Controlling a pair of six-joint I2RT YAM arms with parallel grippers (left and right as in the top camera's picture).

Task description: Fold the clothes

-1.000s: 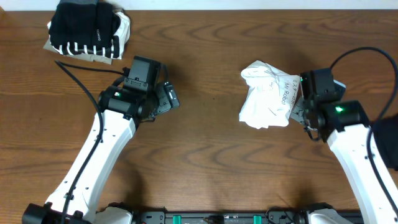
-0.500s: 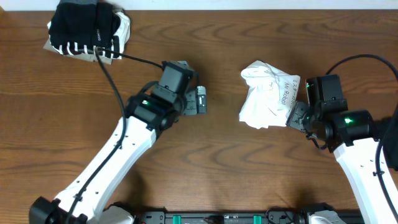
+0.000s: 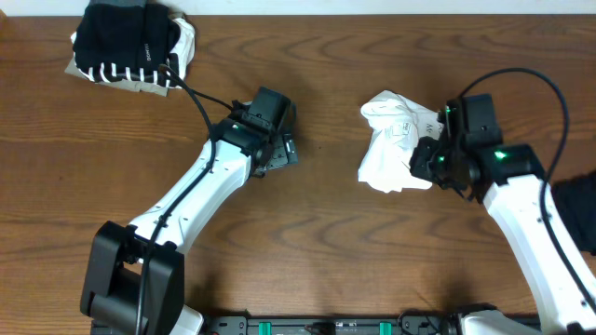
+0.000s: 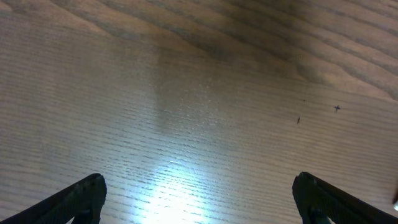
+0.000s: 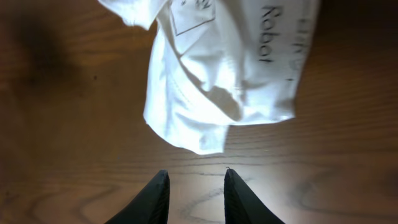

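Softness rules: pinch the limp, light hem of your crumpled white T-shirt [image 5: 230, 74]. Beside it your right hand [image 5: 196, 180] stands narrowly parted, empty; left hand [image 4: 199, 186] wide open.

Left claw [image 4: 199, 202] spread wide, right claw [image 5: 194, 194] narrowly parted, empty

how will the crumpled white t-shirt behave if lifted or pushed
Probably floppy: the white T-shirt lies in a loose crumpled heap of soft folds, so it would likely sag and unfurl from a pinch. It looks thin and light, so a push would probably bunch it rather than slide it whole.
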